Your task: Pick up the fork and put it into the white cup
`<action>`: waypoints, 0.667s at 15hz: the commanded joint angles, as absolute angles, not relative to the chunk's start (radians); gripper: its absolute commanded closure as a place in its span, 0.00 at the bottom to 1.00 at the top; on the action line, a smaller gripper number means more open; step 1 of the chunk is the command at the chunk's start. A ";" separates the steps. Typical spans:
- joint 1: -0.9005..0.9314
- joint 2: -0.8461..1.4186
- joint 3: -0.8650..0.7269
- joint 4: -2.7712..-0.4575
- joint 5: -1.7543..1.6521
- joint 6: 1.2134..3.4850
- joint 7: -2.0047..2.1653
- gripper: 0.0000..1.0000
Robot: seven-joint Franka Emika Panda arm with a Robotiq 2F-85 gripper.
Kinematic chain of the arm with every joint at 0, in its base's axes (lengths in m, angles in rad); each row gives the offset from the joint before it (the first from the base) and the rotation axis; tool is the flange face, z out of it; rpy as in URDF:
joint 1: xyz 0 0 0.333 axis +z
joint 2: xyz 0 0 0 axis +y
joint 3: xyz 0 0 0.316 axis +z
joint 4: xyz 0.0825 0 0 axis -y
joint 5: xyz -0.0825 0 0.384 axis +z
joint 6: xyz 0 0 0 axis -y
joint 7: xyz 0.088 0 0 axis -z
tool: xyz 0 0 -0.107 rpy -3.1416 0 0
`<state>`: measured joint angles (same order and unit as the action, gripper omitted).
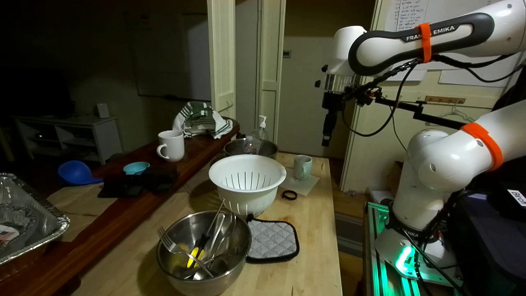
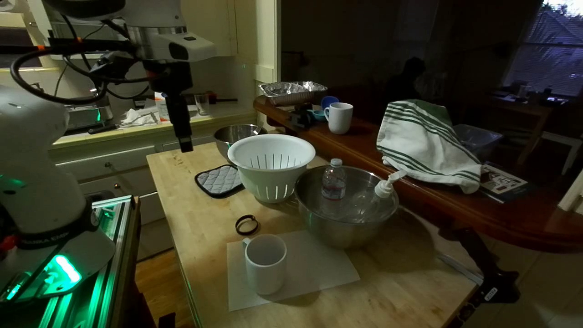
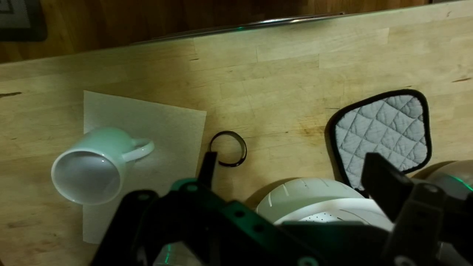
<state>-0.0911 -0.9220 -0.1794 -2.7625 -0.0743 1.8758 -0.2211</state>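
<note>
The fork is in the steel bowl with a bunch of other utensils, and it's the easiest one to spot from where I'm standing. Plain silvery metal, long slim tines, skinny handle. It's tilted, tines up and poking past the rim toward the edge of the table that follows the dark wood bar, handle running down over something yellow and black. Can't tell if the neck actually touches the rim. That bowl's down near the table edge by the kitchen drawers, with a grey quilted pot holder just beside it on the side of the robot arm.

The white cup stands upright on the bar, past the table's long edge across from the arm. Straight sides, plain white, loop handle. There's also a pale, kinda minty mug on a sheet of paper by the robot-side corner farthest from those drawers.

The gripper hangs high up near the table's robot-side edge, well apart from the fork. It's released, fingers spread wide, with tabletop and part of a white colander showing between them in the wrist view.
</note>
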 commanded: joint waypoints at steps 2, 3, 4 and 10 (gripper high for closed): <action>-0.090 -0.922 -0.180 -2.761 -0.074 1.874 -0.220 0.00; -0.090 -0.922 -0.180 -2.761 -0.074 1.874 -0.220 0.00; -0.090 -0.922 -0.180 -2.761 -0.074 1.874 -0.220 0.00; -0.021 -0.880 -0.108 -2.736 -0.061 1.928 -0.208 0.00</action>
